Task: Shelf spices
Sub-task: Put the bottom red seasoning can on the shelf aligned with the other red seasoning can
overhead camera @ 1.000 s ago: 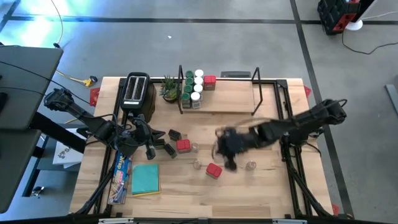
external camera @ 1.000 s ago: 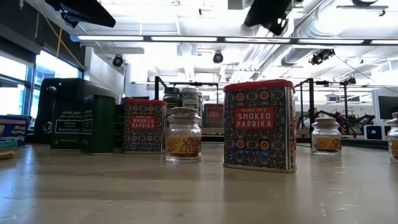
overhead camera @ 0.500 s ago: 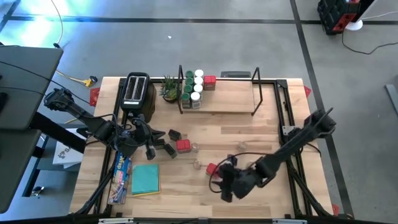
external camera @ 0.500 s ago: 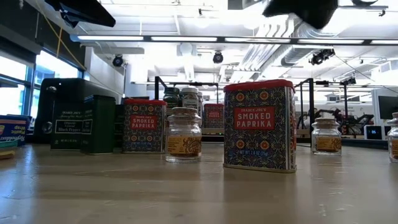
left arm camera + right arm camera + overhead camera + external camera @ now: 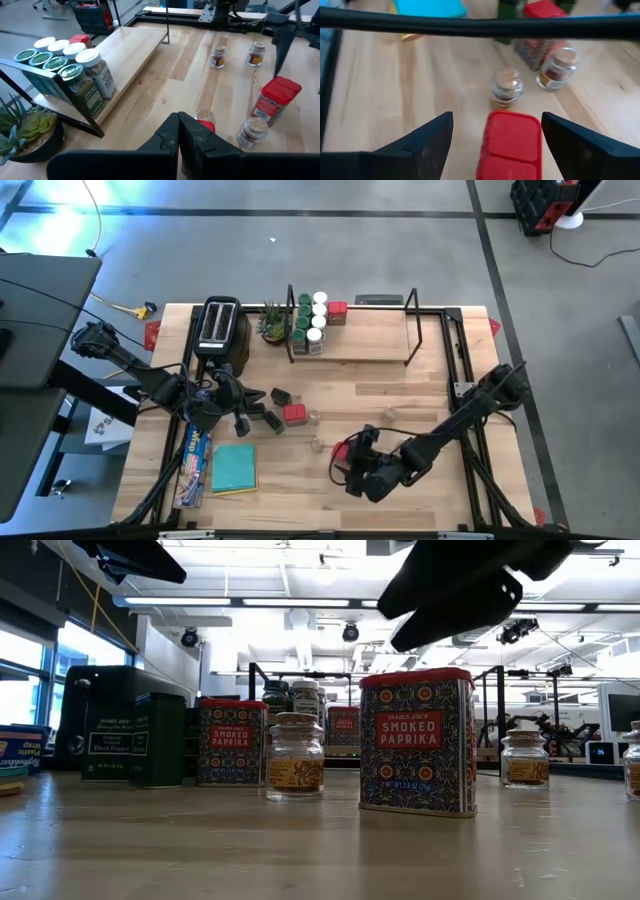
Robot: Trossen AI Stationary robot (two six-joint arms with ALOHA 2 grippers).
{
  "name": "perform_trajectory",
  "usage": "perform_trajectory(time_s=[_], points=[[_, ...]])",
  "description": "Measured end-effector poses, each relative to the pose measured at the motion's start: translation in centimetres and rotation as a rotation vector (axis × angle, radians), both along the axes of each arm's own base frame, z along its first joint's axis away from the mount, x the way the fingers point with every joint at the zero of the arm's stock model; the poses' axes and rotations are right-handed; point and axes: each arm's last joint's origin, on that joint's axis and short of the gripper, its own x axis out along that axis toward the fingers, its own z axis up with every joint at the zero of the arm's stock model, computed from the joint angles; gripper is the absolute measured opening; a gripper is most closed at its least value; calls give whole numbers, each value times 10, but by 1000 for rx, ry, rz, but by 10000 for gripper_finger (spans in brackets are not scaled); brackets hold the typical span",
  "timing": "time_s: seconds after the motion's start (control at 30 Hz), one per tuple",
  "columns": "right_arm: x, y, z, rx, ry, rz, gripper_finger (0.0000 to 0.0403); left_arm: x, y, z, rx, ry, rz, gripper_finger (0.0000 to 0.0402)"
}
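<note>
The high view looks straight down on the whole table from well above. The low view sits at table-top height, facing level across the wood into the room, very near a red tin. The right wrist view looks down on that same red tin from close by (the left wrist view catches it too, farther off, across open table from the shelf).

1. I swung the right gripper from mid-table toward the near edge.
2. It came down over the red tin.
3. Its fingers spread wide, one on either side of that tin.
</note>
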Motion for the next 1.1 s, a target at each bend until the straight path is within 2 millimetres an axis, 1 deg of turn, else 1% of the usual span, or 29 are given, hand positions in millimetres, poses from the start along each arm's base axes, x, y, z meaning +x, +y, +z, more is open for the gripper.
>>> perform_trajectory(time_s=[0.1,0.2,0.3,0.4,0.47,0.53,0.63,0.77,0.83,0.9,0.97,1.0,1.1], points=[[2,-2,-11,11,19,-58,299,0,0,0,-5,-2,2,3],[5,-4,-25,37,72,-70,299,0,0,0,-7,-3,3,3],[7,-5,-32,61,89,-89,298,0,0,0,-7,-2,3,3],[8,-7,-32,56,91,-88,288,0,0,0,-7,-2,3,3],[8,-8,-32,43,103,-75,274,0,0,0,-7,-2,3,3],[9,-9,-33,48,109,-74,251,0,0,0,-6,-2,3,3],[12,-14,-32,66,129,-74,207,0,0,0,-6,-2,3,3],[13,-29,-23,7,162,-68,202,0,0,0,-6,-1,3,3],[10,-46,-9,-67,189,-73,202,0,0,0,-5,0,3,3],[8,-71,9,-183,227,-91,202,0,0,-1,-5,0,3,3],[7,-103,23,-282,301,-88,202,0,0,0,-5,0,4,3],[8,-120,30,-304,331,-70,202,0,0,-1,-5,0,3,3],[15,-178,45,-302,397,36,202,0,0,0,-5,0,3,3]])
